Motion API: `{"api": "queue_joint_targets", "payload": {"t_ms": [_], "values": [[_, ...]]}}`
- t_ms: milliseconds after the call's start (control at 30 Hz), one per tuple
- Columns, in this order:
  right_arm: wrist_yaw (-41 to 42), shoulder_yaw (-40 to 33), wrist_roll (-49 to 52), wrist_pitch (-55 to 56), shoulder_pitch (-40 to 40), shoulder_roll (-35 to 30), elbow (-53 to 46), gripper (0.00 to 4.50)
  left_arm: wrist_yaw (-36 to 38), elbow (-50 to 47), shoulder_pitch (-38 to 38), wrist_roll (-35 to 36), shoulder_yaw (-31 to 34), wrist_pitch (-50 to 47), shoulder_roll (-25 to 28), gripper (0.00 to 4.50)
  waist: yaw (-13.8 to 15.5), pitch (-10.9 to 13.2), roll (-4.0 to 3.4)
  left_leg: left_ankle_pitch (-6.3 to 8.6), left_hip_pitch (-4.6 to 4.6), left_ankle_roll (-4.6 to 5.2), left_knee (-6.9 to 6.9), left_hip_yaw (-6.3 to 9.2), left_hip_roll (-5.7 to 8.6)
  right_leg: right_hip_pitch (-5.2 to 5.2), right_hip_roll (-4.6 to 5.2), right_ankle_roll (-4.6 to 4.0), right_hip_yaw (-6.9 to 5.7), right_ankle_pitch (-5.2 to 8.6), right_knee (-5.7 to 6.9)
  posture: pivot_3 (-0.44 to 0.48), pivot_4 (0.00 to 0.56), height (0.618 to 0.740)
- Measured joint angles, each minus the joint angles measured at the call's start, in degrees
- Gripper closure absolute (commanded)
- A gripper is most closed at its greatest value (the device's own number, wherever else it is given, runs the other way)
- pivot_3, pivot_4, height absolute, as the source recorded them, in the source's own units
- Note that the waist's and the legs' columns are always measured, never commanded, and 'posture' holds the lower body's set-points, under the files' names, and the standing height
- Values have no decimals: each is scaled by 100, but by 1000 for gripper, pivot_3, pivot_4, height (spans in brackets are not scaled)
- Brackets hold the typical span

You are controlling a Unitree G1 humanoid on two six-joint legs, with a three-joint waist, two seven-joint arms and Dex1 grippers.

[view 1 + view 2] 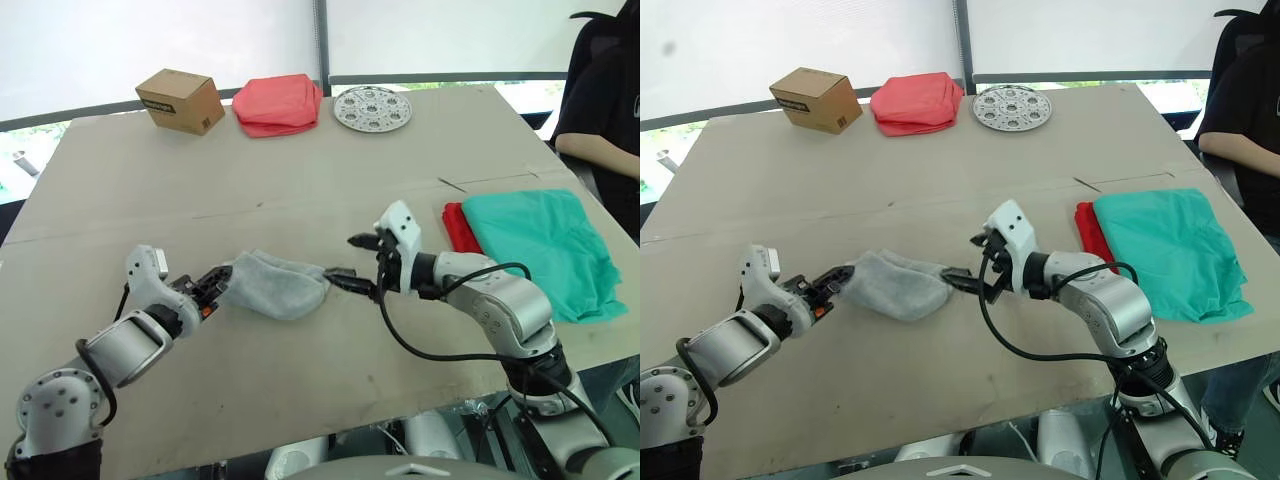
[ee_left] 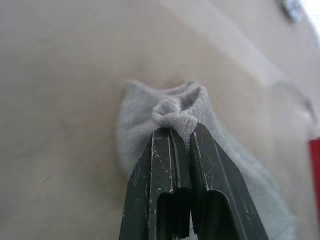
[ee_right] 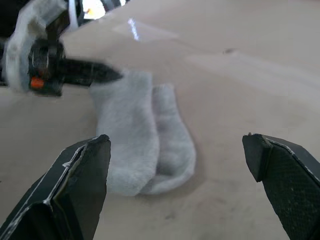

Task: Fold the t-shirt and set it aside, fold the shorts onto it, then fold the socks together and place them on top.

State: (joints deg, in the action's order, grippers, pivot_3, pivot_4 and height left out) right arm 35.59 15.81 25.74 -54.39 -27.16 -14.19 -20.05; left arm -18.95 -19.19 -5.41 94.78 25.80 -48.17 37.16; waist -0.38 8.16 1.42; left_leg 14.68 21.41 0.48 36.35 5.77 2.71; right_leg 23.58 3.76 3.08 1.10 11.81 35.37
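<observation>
The grey socks (image 1: 277,286) lie one on the other in the middle of the table near the front. My left gripper (image 1: 222,280) is shut on their left end; the wrist view shows bunched knit (image 2: 177,112) pinched between its tips. My right gripper (image 1: 352,258) is wide open just off the socks' right end and holds nothing. The teal shorts (image 1: 540,250) lie folded at the right edge of the table. They rest on the red t-shirt (image 1: 457,227), of which only a strip shows at their left side.
A cardboard box (image 1: 180,100), a folded salmon-pink cloth (image 1: 278,103) and a round perforated disc (image 1: 372,108) stand along the far edge. A person in black (image 1: 605,100) sits at the far right. The beige table (image 1: 300,190) is bare between the socks and the far row.
</observation>
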Motion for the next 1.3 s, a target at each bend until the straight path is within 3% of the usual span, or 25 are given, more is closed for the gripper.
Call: {"api": "queue_joint_targets", "payload": {"t_ms": [167,267,667,767,967,1300], "values": [[44,370,-70,-42,-591,304,750,0,345,6,-75,-9,66,-20,93,4486,-81,3,-6,4,-6,7,-3,-14,0,0,-7,-1,13,1,0,0,150,740],[135,586,-105,7,-854,615,1216,699,403,-6,-106,-32,47,-18,71,4500,-68,4,-6,4,-8,8,-3,-9,-3,0,-9,0,8,0,0,0,150,740],[402,1063,-531,304,-882,609,2110,699,433,-54,-246,-164,48,92,-85,4500,-56,4,-7,1,-10,2,-3,-10,1,0,-7,1,10,0,2,0,150,740],[411,1064,-576,347,-880,624,2224,1602,505,-53,-269,-257,48,98,-84,4500,-55,4,-7,1,-10,2,-3,-9,1,0,-7,2,10,-1,1,0,150,740],[437,1078,-706,481,-876,645,2274,4466,627,-53,-309,-363,54,97,-84,4500,-56,4,-7,4,-10,7,-3,-9,1,0,-7,1,10,0,2,0,150,740],[627,819,-508,348,-829,463,1655,4466,1099,73,-531,-461,316,53,105,4500,-55,5,-8,12,-9,20,-4,-7,-1,0,-7,0,7,1,1,0,150,740]]}}
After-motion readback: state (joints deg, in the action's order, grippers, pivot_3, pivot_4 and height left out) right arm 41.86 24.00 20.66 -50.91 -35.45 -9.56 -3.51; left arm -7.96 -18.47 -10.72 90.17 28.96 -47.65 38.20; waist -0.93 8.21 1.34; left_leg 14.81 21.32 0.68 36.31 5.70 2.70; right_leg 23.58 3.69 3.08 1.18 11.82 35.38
